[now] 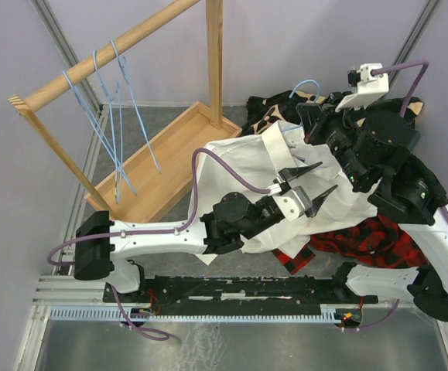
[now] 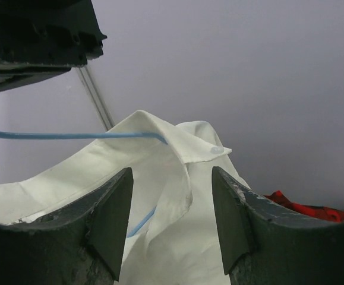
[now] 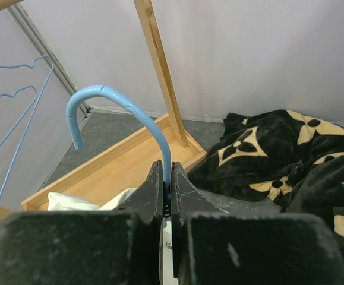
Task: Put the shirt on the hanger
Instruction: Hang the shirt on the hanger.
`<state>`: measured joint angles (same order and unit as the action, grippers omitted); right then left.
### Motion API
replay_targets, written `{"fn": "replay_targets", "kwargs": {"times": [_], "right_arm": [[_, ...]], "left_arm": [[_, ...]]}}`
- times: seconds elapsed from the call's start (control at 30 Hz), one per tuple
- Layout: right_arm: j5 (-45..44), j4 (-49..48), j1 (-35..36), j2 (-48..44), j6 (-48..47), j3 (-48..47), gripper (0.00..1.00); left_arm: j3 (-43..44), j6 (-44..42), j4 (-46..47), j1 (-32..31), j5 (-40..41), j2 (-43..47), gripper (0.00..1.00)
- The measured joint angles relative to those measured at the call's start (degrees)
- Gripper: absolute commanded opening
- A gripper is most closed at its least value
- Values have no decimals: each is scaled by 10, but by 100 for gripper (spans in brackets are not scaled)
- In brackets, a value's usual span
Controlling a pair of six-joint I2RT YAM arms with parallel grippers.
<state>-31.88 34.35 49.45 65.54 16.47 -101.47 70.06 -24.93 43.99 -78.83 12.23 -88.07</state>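
Observation:
The cream-white shirt [image 1: 239,166] lies draped over the pile in the middle. One shoulder is raised on the light-blue wire hanger [image 2: 70,135], whose wire runs under the collar [image 2: 186,145]. My right gripper [image 3: 170,178] is shut on the hanger's neck just below its hook [image 3: 118,98]; in the top view the gripper [image 1: 316,116] sits at the back right with the hook [image 1: 305,83] above it. My left gripper [image 1: 310,184] is open and empty. It hovers just in front of the collar, with shirt cloth showing between its fingers [image 2: 115,219].
A wooden rack with a tray base [image 1: 162,166] stands at the back left, and three more blue hangers [image 1: 111,116] hang on its rail. The black flowered blanket [image 1: 274,108] lies behind the shirt. The red plaid garment [image 1: 363,239] lies at the front right.

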Motion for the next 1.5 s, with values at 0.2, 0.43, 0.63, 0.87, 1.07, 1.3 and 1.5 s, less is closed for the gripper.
{"fn": "replay_targets", "kwargs": {"times": [0.2, 0.43, 0.63, 0.87, 1.07, 1.3, 1.5], "right_arm": [[11, -1, 0, -21, 0, 8, 0], [20, -1, 0, -37, 1, 19, 0], [33, -1, 0, -43, 5, 33, 0], [40, -16, 0, -59, -2, 57, 0], [54, -61, 0, -93, -52, 112, 0], [84, -88, 0, -113, -96, 134, 0], [106, -103, 0, -112, -115, 126, 0]], "left_arm": [[5, 4, 11, 0, 8, -20, 67], [20, 23, 18, 0, 12, -52, 65], [55, 24, 18, 0, 23, -84, 37], [65, 28, 16, 0, 38, -93, 3], [40, 51, 0, 0, 23, -66, 3], [-5, 78, -38, 0, -8, 21, 3], [-22, 87, -68, 0, -16, 67, 3]]}}
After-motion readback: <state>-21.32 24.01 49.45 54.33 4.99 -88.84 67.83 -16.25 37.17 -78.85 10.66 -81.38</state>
